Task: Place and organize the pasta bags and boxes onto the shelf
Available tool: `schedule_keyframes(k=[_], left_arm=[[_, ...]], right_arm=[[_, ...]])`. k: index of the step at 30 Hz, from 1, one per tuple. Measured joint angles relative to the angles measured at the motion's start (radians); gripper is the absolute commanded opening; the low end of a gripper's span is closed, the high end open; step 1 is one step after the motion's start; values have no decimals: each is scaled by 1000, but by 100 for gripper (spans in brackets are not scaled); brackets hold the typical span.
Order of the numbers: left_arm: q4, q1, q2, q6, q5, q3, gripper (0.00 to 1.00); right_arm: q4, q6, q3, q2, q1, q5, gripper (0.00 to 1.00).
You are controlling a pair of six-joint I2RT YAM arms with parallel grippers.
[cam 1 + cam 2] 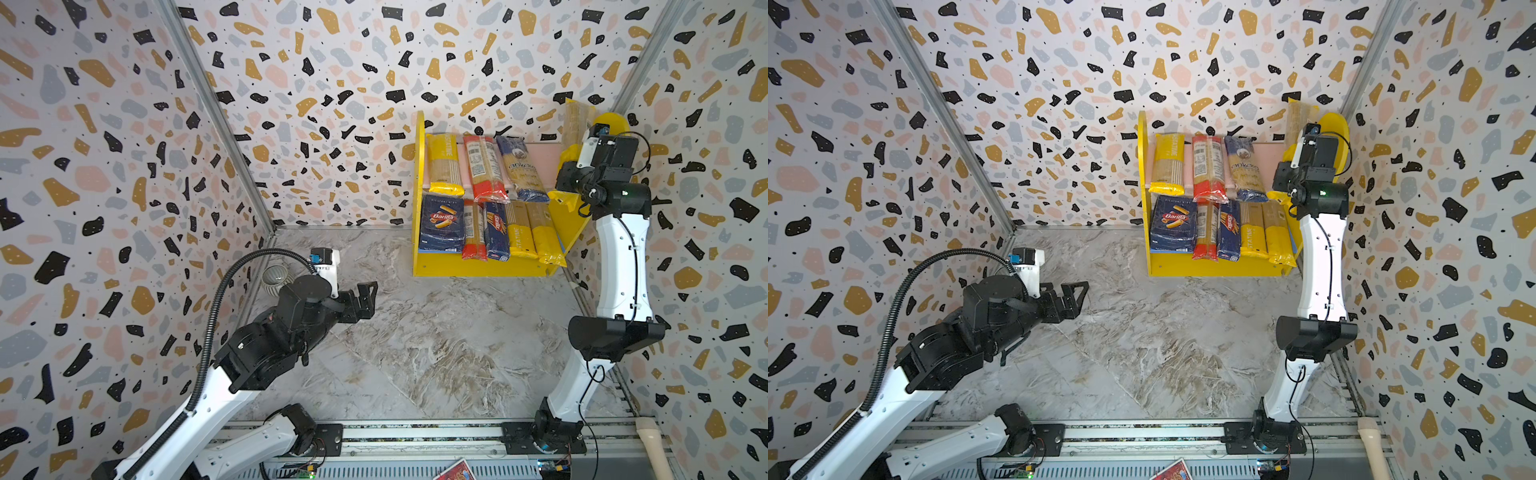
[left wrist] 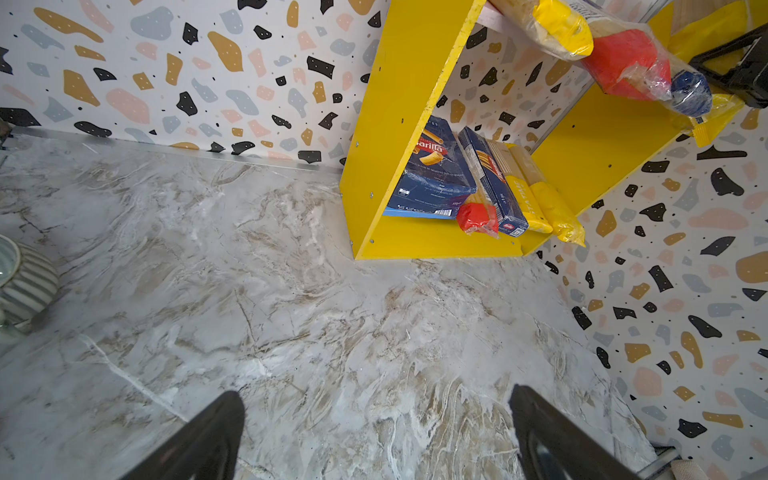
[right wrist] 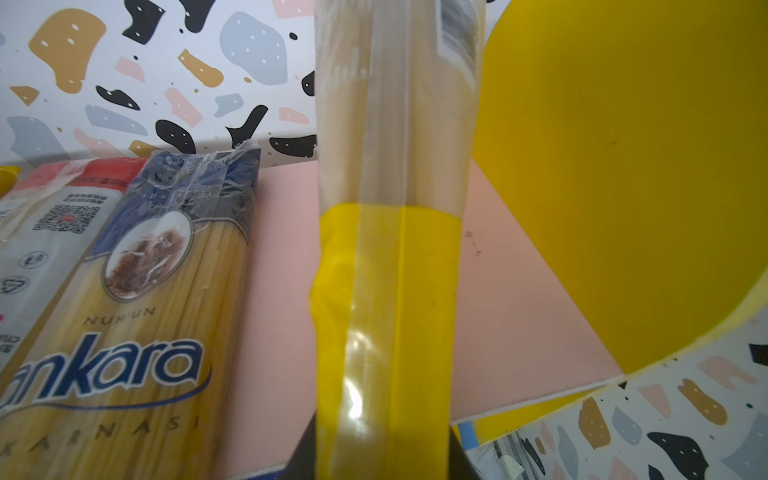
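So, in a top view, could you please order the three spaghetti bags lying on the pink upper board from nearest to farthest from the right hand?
From the right hand, which grips a fourth, yellow-banded spaghetti pack at the right side of the shelf:
1. Dark blue plastic "ankara" spaghetti bag, rightmost.
2. Red-orange clear plastic spaghetti bag, middle.
3. Yellow-ended clear plastic spaghetti bag, leftmost.

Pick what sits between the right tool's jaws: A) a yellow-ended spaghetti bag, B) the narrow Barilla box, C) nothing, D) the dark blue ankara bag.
A: in the right wrist view a yellow-ended spaghetti bag rises from between the fingers of the right tool, above the pink upper board; the ankara bag lies flat beside it.
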Motion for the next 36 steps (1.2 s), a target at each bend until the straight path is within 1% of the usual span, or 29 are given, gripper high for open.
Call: schedule_keyframes(k=[1, 4, 8, 11, 12, 13, 16, 18, 19, 20, 21, 22, 23, 26, 28, 30, 32, 36], left_arm=[[0, 0, 2, 0, 0, 0, 99], [-1, 0, 7, 0, 0, 0, 99], [-10, 0, 20, 1, -3, 10, 100], [-15, 0, 23, 1, -13, 15, 100], [-16, 0, 23, 1, -16, 15, 100], [-18, 0, 23, 1, -18, 15, 99], [-18, 0, 23, 1, -20, 15, 100], [-17, 0, 21, 1, -21, 15, 100], [-16, 0, 18, 1, -22, 14, 99], [-11, 0, 12, 1, -24, 11, 100], [-3, 0, 4, 1, -28, 4, 100], [7, 0, -7, 1, -35, -9, 99], [17, 0, -22, 1, -45, -28, 100], [48, 0, -58, 1, -79, -95, 100], [68, 0, -81, 1, -114, -156, 99], [88, 0, -101, 1, -155, -214, 99], [116, 0, -115, 1, -192, -269, 100], [186, 0, -166, 1, -278, -375, 100]], right_arm=[[9, -3, 0, 2, 0, 0, 40], [71, -6, 0, 5, -1, -5, 50], [135, -5, 0, 5, -1, -16, 56], [151, -5, 0, 6, -1, -23, 58], [155, -5, 0, 6, 0, -22, 61], [163, -3, -6, 5, 0, -22, 62], [191, -2, -77, -31, 7, -18, 63], [209, -2, -167, -86, 15, -8, 68], [223, -5, -230, -130, 24, 5, 74], [241, -5, -304, -185, 38, 18, 84], [258, -3, -378, -242, 54, 29, 88], [279, -3, -465, -314, 76, 36, 90], [306, 7, -559, -396, 104, 40, 99], [378, 35, -811, -640, 193, 51, 99], [441, 66, -1003, -823, 275, 45, 99], [478, 91, -1144, -947, 339, 40, 99], [505, 114, -1262, -1026, 399, 56, 99], [565, 154, -1526, -1068, 496, 116, 99]])
